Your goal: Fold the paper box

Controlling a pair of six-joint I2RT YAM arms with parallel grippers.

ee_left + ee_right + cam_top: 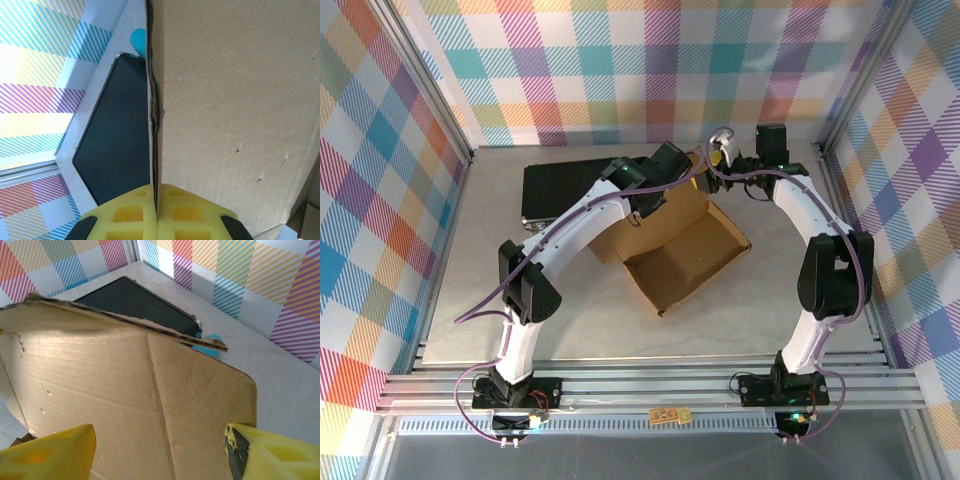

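The paper box is brown corrugated cardboard, partly folded, lying mid-table with its far panels raised. My left gripper reaches over its far side. In the left wrist view its yellow fingers are pressed together on the thin edge of an upright cardboard flap, so the left gripper is shut on the box. My right gripper hangs at the box's far right corner. In the right wrist view the right gripper stands open, with a creased cardboard panel spanning the gap beyond its fingertips.
A black rectangular case lies flat at the back left, just behind the box, and appears as the black case and the black case in the wrist views. A small blue object peeks out beside it. Checked walls enclose the table.
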